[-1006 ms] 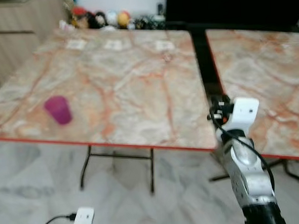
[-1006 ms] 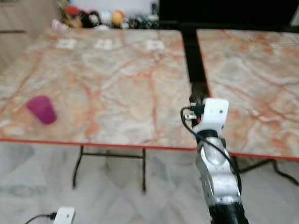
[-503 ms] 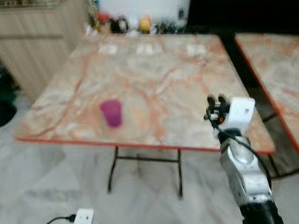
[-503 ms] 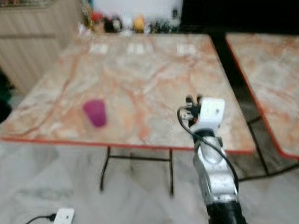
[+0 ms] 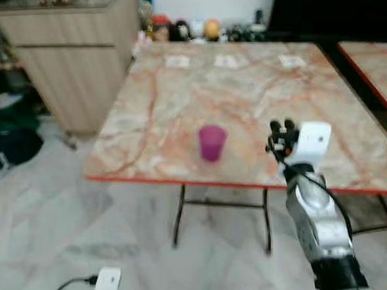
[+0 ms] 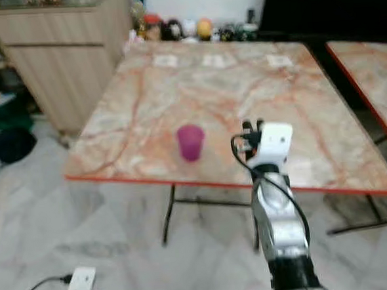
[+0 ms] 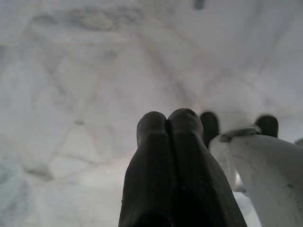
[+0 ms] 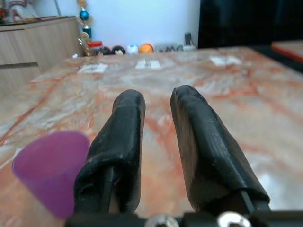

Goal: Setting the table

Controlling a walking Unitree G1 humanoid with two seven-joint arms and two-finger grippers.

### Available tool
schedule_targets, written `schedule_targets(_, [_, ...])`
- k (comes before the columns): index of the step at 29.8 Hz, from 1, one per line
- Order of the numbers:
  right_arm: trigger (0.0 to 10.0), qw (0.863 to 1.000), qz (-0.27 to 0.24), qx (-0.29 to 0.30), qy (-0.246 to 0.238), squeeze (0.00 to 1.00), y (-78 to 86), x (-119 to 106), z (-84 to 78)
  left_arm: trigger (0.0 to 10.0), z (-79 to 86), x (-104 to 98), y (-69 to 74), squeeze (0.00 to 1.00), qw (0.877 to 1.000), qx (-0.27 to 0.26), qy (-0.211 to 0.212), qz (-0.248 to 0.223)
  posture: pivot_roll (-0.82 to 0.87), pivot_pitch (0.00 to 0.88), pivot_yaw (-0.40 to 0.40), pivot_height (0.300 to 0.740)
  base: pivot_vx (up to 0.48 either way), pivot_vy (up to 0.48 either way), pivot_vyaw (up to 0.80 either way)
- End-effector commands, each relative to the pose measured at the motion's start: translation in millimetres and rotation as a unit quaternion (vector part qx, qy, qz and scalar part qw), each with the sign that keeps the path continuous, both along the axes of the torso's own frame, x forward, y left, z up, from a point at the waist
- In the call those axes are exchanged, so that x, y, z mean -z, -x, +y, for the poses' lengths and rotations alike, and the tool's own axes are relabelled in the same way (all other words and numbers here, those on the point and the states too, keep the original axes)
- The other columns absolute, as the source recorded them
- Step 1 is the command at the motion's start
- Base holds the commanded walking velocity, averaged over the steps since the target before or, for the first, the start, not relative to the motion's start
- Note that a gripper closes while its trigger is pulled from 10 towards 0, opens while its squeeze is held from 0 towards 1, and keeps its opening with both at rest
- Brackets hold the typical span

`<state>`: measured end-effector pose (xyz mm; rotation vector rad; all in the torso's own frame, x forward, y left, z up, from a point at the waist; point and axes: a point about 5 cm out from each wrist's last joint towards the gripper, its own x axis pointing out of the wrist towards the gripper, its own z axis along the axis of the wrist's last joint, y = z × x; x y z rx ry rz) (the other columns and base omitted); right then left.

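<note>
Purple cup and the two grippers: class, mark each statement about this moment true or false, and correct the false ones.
1. The purple cup stands upright on the marble table. True.
2. The right gripper is shut on the cup. False: its fingers are parted and hold nothing; the cup stands apart, to its left.
3. The left gripper is shut, hanging low over the floor. True.
4. The cup stands at the far edge, among the figurines. False: it is near the table's front, red-trimmed edge.
5. Three pale paper cards lie toward the table's far side. True.
</note>
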<state>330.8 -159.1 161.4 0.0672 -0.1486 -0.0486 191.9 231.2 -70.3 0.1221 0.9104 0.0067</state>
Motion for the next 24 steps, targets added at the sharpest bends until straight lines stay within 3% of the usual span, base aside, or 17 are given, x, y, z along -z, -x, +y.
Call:
schedule_targets(1, [10.0, 1.0, 0.01, 0.012, -0.002, 0.0, 2.2, 5.6, -8.1, 10.0, -3.4, 3.7, 4.9, 0.0, 1.0, -0.001, 0.004, 0.012, 0.08, 0.075, -0.013, 0.74, 0.0, 0.0, 0.0])
schedule_targets(13, [10.0, 1.0, 0.013, 0.012, -0.001, 0.0, 1.7, 7.0, -8.5, 10.0, -3.5, 3.2, 4.3, 0.0, 1.0, -0.005, 0.008, 0.006, 0.08, 0.077, -0.014, 0.74, 0.0, 0.0, 0.0])
schedule_targets(24, [10.0, 1.0, 0.015, 0.011, -0.005, 0.0, 1.5, 8.2, -7.6, 10.0, -2.9, 3.0, 4.2, 0.0, 1.0, -0.001, 0.007, 0.009, 0.08, 0.08, -0.009, 0.74, 0.309, 0.0, 0.0])
